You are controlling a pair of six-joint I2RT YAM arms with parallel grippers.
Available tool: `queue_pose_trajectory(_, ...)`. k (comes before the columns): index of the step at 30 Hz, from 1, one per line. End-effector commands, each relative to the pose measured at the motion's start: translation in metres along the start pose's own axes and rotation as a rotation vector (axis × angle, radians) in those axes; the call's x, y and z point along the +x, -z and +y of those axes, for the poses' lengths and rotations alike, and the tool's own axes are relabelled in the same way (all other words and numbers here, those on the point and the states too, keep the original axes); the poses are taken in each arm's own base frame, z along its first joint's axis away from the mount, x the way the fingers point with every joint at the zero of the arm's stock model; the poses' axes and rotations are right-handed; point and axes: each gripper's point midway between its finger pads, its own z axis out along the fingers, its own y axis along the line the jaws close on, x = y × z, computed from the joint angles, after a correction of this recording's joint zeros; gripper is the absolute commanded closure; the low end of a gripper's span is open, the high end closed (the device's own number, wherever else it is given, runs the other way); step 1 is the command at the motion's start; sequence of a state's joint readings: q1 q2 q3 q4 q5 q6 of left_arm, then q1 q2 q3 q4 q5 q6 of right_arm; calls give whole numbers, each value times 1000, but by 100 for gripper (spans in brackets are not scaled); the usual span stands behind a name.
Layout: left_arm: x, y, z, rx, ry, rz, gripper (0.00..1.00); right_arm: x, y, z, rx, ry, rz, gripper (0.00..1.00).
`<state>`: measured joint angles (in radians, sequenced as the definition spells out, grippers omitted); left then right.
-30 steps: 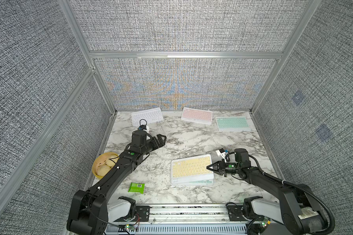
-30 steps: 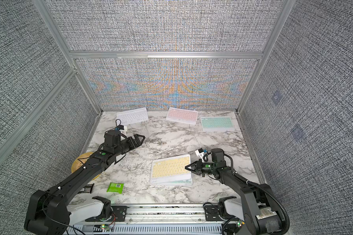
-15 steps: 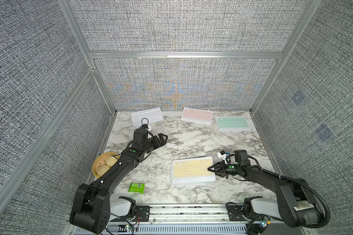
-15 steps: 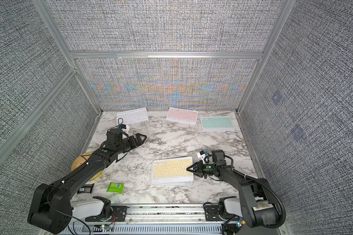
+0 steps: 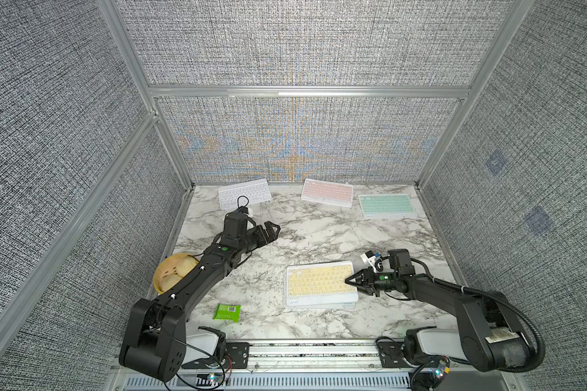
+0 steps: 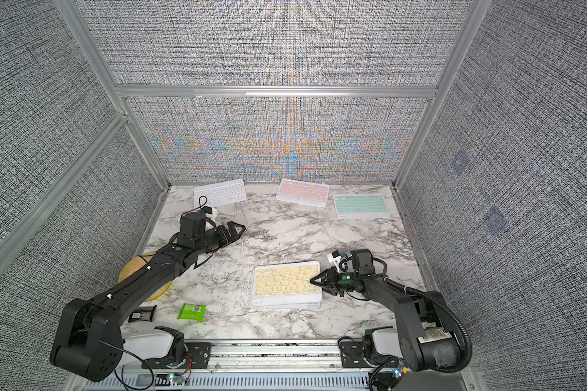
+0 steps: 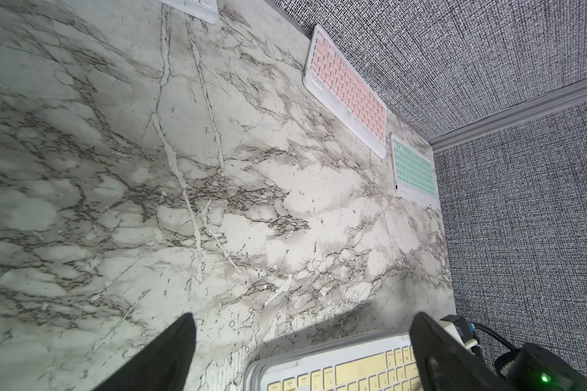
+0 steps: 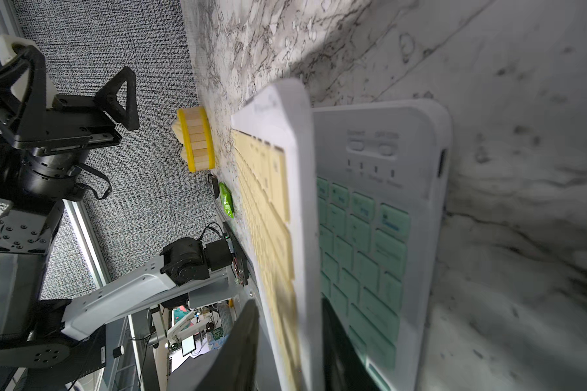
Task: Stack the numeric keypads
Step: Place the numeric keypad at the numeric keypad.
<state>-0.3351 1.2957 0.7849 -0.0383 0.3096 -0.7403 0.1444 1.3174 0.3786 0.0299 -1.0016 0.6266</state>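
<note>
Yellow bun basket [image 8: 197,142], green packet [image 5: 227,311], marble tabletop [image 5: 319,233]

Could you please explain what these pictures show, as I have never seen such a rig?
Two black robot arms work at a marble table, each ending in a two-fingered gripper. Two pictures look down from above; two come from wrist cameras. At the back lie a white keypad, a pink keypad and a mint keypad; nearer, a bun basket and a green packet. The yellow keypad tops a stack, over a second mint keypad. The right gripper straddles its edge, jaws apart; the left gripper is open, holding nothing.
</note>
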Motion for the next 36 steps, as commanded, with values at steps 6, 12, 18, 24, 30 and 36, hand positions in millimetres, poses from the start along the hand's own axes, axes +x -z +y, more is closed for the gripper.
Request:
queue_pose_trajectory(6,-3,-3,-2,16,-10,-2,1,3,6,-10,100,14,2,45)
queue_pose_trajectory(12,-2,-5,-2,17,-9,3,1,5,12,-14,170,16,-3,40)
queue_pose_trajectory(18,-2,-7,-2,18,-10,5,1,8,12,-16,185,13,3,39)
queue_pose_trajectory(24,0,-7,-1,16,-13,10,1,8,12,-17,203,14,2,38)
queue_pose_trajectory(30,-3,-6,3,-11,-29,2,1,-4,19,-16,258,42,-53,34)
queue_pose_trajectory(36,-19,-8,22,-134,-86,-41,1,-42,34,-11,365,89,-223,22)
